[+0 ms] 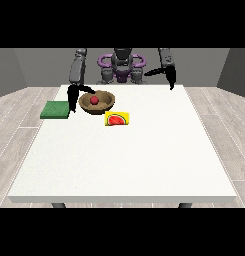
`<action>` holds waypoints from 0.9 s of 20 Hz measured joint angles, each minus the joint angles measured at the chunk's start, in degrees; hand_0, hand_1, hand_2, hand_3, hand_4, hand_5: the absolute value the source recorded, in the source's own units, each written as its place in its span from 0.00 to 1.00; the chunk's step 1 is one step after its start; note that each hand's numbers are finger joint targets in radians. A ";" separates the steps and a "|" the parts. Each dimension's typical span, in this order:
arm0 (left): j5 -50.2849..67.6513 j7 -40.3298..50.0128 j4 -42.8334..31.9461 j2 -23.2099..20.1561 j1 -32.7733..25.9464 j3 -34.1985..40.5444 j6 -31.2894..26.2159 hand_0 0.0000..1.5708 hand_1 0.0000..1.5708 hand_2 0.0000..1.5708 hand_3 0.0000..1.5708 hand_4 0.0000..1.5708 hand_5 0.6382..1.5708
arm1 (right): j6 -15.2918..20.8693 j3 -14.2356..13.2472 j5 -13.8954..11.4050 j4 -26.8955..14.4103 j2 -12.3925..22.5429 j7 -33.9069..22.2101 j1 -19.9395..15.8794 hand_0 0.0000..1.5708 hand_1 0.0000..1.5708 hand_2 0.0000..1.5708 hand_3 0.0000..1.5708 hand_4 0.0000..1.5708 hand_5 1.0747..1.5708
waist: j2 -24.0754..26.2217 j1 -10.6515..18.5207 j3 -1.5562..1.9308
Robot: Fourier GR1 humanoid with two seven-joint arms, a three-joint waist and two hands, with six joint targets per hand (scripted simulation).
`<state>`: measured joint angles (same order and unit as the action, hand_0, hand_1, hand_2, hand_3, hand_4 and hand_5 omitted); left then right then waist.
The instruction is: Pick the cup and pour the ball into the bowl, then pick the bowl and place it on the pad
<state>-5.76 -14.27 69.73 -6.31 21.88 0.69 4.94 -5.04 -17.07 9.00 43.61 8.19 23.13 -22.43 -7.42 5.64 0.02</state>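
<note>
A brown bowl stands on the white table at the far left, with a red ball inside it. A green pad lies flat just left of the bowl. The hand at the view's left hangs between the pad and the bowl, its thumb reaching towards the bowl's left rim and its fingers pointing down. The hand at the view's right is raised above the table's far right edge, fingers straight and holding nothing. No cup shows in the view.
A yellow card with a watermelon slice lies just in front of the bowl on its right. The robot's torso stands behind the far edge.
</note>
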 measured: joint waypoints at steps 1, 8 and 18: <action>-0.06 0.14 0.31 0.11 0.21 0.04 0.03 0.00 0.00 0.00 0.00 0.00 0.99 | 0.17 -0.08 0.03 -1.40 0.11 0.95 -0.84 0.00 0.00 0.00 0.00 0.06 0.99 | -0.38 -0.04 -0.01; 0.85 1.28 3.44 -1.35 0.13 0.85 -2.37 0.00 0.00 0.00 0.00 0.00 1.00 | 2.03 -0.99 0.95 -7.76 -1.13 5.50 -2.87 0.50 0.50 0.25 0.00 0.28 0.92 | -1.24 1.47 -0.43; 1.08 1.56 6.27 -0.45 2.46 -1.06 -3.87 0.00 0.00 0.00 0.00 0.52 0.92 | 21.47 2.46 -9.31 -5.36 3.57 6.08 1.12 1.00 1.00 1.00 0.88 0.58 0.99 | -2.93 6.81 -2.51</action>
<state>-4.68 -12.71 76.00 -6.76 24.35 -0.37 1.08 16.43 -14.61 -0.31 38.25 11.75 29.21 -21.30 -10.35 12.44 -2.49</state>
